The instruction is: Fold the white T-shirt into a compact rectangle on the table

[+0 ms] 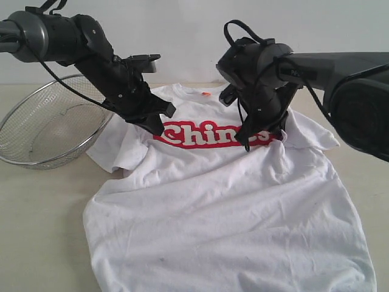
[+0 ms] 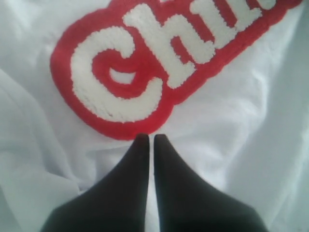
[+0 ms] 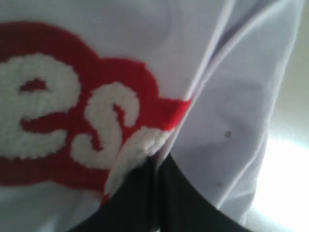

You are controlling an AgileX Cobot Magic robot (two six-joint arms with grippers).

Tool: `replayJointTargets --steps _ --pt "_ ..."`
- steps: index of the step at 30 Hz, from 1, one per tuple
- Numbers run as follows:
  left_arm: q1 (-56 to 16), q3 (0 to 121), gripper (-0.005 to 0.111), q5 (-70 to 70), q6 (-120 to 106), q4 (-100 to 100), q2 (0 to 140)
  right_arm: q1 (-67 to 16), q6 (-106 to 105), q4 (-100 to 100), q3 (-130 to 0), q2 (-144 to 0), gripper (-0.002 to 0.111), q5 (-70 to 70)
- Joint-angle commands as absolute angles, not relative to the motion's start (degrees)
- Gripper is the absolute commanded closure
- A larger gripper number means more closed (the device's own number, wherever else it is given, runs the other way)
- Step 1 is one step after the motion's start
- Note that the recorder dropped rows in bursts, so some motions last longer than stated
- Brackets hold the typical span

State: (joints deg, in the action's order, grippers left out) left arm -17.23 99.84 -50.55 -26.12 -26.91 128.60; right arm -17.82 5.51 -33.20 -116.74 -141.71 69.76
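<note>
The white T-shirt lies face up on the table, wrinkled, with its red lettering across the chest. My left gripper is shut at the left end of the lettering, its tips just off the red border, with no fold of cloth seen rising between them. At the right end of the lettering, my right gripper is shut on a raised fold of the shirt. A pleat of cloth runs up from those tips. The right sleeve spreads beyond it.
A silver wire-mesh basket stands at the left, close to the shirt's left sleeve. Both black arms reach over the shirt's upper half. Bare tabletop shows at the left front and along the right edge.
</note>
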Motion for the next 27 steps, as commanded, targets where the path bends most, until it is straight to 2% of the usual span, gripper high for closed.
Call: replayJointTargets --steps 1,5,17,27 --pt "-17.4 100.2 0.102 -51.4 -26.6 -27.6 128.4 -17.5 3.5 -29.4 -116.7 -139.1 0.108 70.0" --pt "-17.4 100.2 0.102 -52.1 -26.7 -27.6 128.4 -14.9 2.8 -23.6 -116.7 -136.2 0.108 70.0" --pt "-17.4 100.2 0.102 -52.3 -27.0 -27.5 128.4 1.1 -11.4 11.1 -116.7 -134.6 0.108 64.8" --pt "-17.4 100.2 0.102 -52.7 -27.0 -27.1 128.4 5.5 -24.9 31.3 -116.8 -134.1 0.108 69.2"
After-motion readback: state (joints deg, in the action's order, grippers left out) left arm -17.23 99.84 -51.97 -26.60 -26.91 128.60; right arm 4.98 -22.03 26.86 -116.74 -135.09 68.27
